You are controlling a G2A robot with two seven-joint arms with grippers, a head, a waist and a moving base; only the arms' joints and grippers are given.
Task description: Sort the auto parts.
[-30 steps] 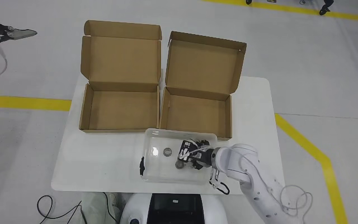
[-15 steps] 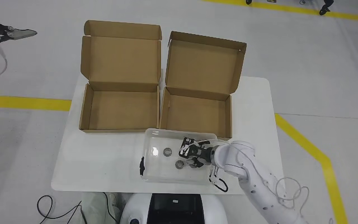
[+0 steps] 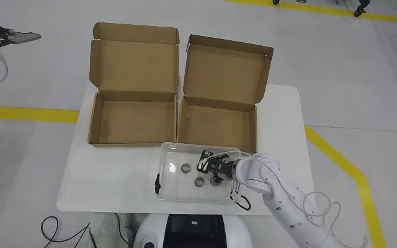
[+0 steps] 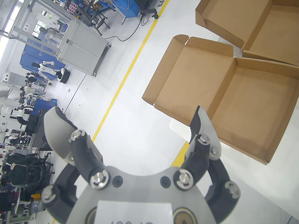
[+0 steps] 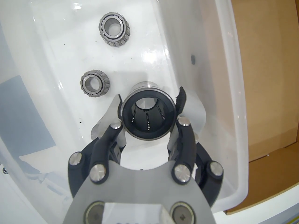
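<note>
A clear plastic bin (image 3: pixel 162 162) is sitting on the white table (image 3: pixel 279 118) at the edge nearest the robot. Two silver tapered roller bearings are lying flat on its floor. The smaller silver roller bearing (image 5: pixel 94 86) is resting just beside the right gripper (image 5: pixel 149 102), and the larger silver roller bearing (image 5: pixel 114 29) is lying farther off, apart from it.

The right gripper is reaching down inside the bin. Its two fingers are pinching a steel cylindrical bushing (image 5: pixel 149 115) by its sides, and the bushing's black bore, lined with rows of tiny balls, is facing the wrist camera. Whether the bushing's far end is touching the bin floor cannot be told.

Behind the bin, two brown cardboard boxes are standing side by side with their lids folded back. The left cardboard box (image 3: pixel 131 121) and the right cardboard box (image 3: pixel 217 127) are both showing bare cardboard floors, and the bin's far wall is lying just beside the right box's front wall.

The left gripper (image 4: pixel 127 117) is hanging off to the side of the table, out beyond the left box. Its fingers are spread wide and gripping nothing.
</note>
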